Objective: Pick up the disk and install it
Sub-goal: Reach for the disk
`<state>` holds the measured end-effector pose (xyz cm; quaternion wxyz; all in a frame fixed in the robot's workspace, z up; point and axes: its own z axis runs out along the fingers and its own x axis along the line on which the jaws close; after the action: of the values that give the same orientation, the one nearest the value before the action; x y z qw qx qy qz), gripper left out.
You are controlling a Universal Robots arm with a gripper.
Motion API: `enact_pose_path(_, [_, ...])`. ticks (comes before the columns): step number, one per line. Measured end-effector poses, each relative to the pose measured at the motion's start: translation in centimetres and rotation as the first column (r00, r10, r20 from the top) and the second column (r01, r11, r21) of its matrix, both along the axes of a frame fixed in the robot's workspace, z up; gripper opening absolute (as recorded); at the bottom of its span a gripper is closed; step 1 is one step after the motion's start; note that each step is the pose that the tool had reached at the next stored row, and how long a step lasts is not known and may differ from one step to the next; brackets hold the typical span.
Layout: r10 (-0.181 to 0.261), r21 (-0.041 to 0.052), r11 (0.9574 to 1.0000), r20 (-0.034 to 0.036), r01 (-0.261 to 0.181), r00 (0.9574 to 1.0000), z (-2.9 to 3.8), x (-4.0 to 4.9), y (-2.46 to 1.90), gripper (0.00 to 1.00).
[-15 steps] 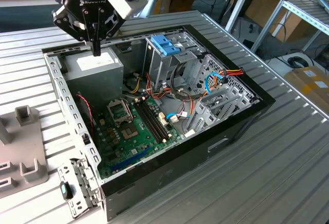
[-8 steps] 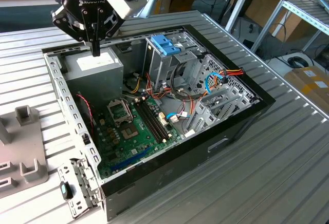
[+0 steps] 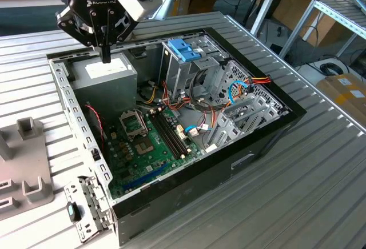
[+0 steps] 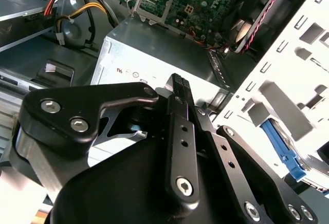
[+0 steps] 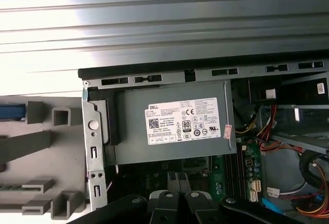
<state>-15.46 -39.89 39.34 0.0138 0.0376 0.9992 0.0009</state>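
**One disk, barely in frame; end effector empty**

Slatted worktop [image 3: 297, 203] carries the open computer case [image 3: 251, 152]. End effector [image 3: 106, 55] hangs over the grey box [image 3: 103, 80] inside it, drawn in narrow, holding nothing. Disk [image 5: 10, 112]: a blue edge on the grey fixture [image 5: 31, 147] outside the case, in the first wrist view. That edge runs toward the case wall; long axis probably likewise. Judged stiff, dense, shock-sensitive; grip the framed long edges.
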Motion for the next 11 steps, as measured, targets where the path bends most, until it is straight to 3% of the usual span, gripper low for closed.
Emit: enact_pose_path(11, [0.0, -0.0102, 0.9999, 0.0001, 0.0, 1.0, -0.01, -0.34, 0.0, 0.11])
